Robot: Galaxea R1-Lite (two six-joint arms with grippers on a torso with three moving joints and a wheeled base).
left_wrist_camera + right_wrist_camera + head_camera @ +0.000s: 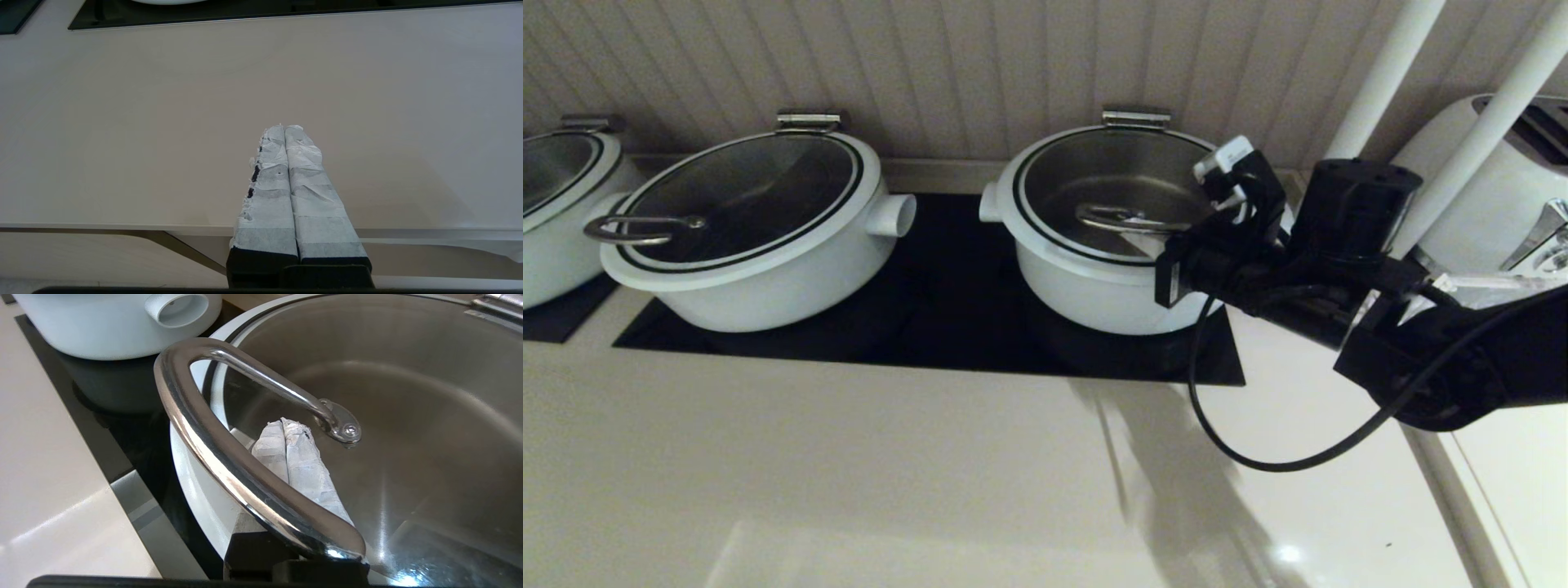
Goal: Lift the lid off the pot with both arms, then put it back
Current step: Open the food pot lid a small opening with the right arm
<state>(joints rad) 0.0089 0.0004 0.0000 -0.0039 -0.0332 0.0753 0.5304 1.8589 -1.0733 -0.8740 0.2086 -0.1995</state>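
The right end effector, fingers pressed together, is hooked under the handle of the lid on the pot near the desk's back edge. With nothing clamped, the lid may slide off on lifting. The left end effector, also closed and empty, hangs over the front edge.

White pot with steel-grey interior, its glass lid rimmed white with a thin black ring, on a black panel set in a cream surface.
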